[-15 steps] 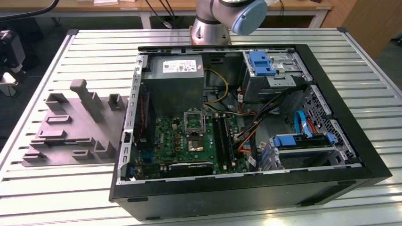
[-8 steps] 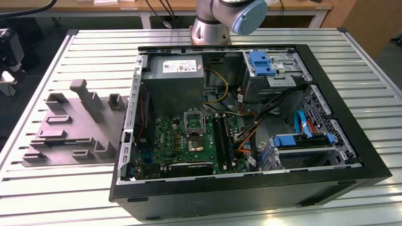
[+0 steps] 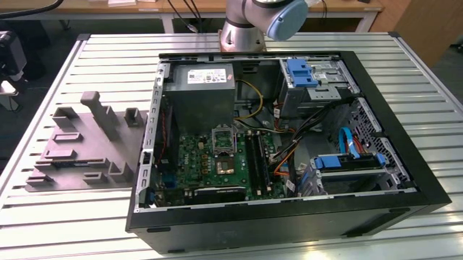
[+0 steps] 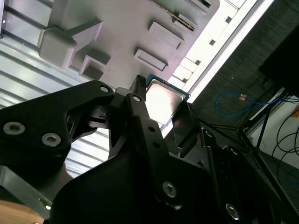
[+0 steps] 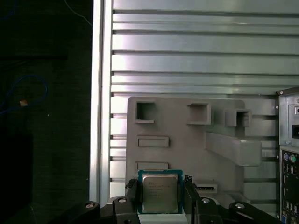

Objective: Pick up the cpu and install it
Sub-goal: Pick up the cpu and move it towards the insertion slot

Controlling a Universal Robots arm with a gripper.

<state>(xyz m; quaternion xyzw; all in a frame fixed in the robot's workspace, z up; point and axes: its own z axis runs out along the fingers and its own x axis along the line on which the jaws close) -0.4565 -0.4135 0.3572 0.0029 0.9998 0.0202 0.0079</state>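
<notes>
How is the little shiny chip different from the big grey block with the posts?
The cpu is small, flat and shiny silver with a green rim; the grey block is much bigger, dull and has posts and pockets. The cpu is held in the gripper; the grey block lies on the slatted table.

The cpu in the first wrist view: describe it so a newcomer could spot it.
Start from the grey plastic block with raised posts on the slatted metal table. In front of it the black pincer grips the cpu, a small flat square chip. Its pale silver metal top and thin green rim set it apart from the grey block and black fingers.
</notes>
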